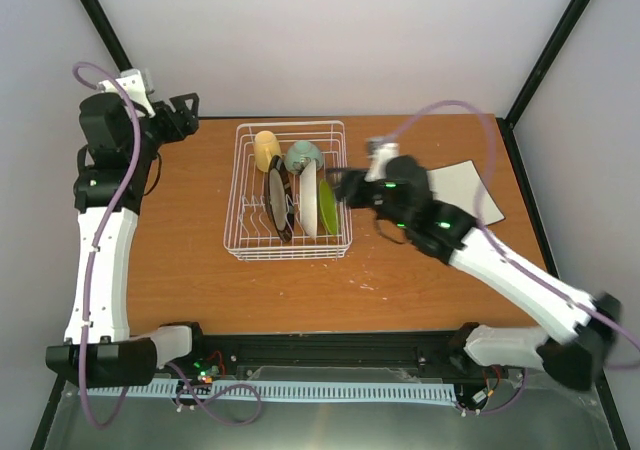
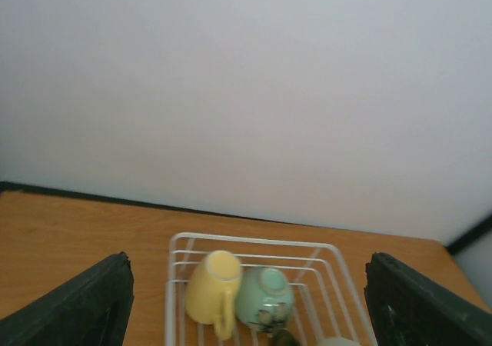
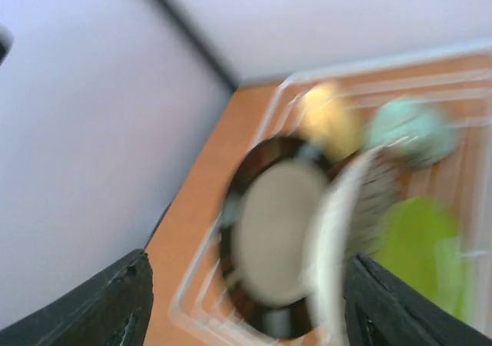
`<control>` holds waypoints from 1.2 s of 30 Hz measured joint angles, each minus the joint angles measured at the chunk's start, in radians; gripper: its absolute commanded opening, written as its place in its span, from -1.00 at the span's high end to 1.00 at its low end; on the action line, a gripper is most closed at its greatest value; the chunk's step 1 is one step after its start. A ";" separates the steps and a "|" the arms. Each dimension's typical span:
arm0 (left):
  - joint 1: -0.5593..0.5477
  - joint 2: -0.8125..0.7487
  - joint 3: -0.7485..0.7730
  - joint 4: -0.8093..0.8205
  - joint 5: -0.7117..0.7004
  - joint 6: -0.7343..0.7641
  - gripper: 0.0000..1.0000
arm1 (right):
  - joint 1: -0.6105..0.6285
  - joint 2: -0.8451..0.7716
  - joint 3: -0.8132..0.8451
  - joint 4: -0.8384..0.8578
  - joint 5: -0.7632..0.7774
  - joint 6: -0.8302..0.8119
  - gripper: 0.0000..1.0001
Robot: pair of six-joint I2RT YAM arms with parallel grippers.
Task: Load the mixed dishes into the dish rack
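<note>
The white wire dish rack [image 1: 290, 250] stands mid-table. In it lie the yellow cup [image 1: 265, 150] and the pale mint bowl [image 1: 303, 156]. The dark-rimmed cream plate [image 1: 279, 204], the petal-patterned plate [image 1: 308, 200] and the lime-green plate [image 1: 328, 207] stand on edge. The square white plate [image 1: 462, 191] lies flat on the table at the right. My right gripper [image 1: 343, 184] is open and empty at the rack's right rim beside the green plate. My left gripper [image 1: 185, 115] is open and empty, raised at the far left. The left wrist view shows the cup [image 2: 213, 288] and bowl [image 2: 264, 298].
The right arm [image 1: 500, 265] reaches across the right side of the table and hides part of the square plate. Black frame posts [image 1: 105, 30] stand at the back corners. The right wrist view is blurred, showing the dark-rimmed plate [image 3: 273, 234] and green plate [image 3: 423, 250].
</note>
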 measured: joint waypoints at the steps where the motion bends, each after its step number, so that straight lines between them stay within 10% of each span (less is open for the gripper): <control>1: 0.000 -0.011 -0.021 0.027 0.042 -0.003 -0.61 | -0.043 -0.074 -0.045 0.006 0.033 0.015 -0.36; 8: -0.008 0.014 -0.084 0.231 0.452 -0.053 -0.55 | -0.529 -0.473 -0.287 -0.069 0.192 0.140 -0.26; 17: -0.109 0.056 -0.090 0.306 0.602 -0.045 -0.55 | -0.993 -0.321 -0.425 -0.100 -0.162 0.253 -0.17; 36: -0.116 0.092 -0.104 0.301 0.576 0.021 -0.56 | -1.275 -0.019 -0.670 0.117 -0.635 0.345 -0.22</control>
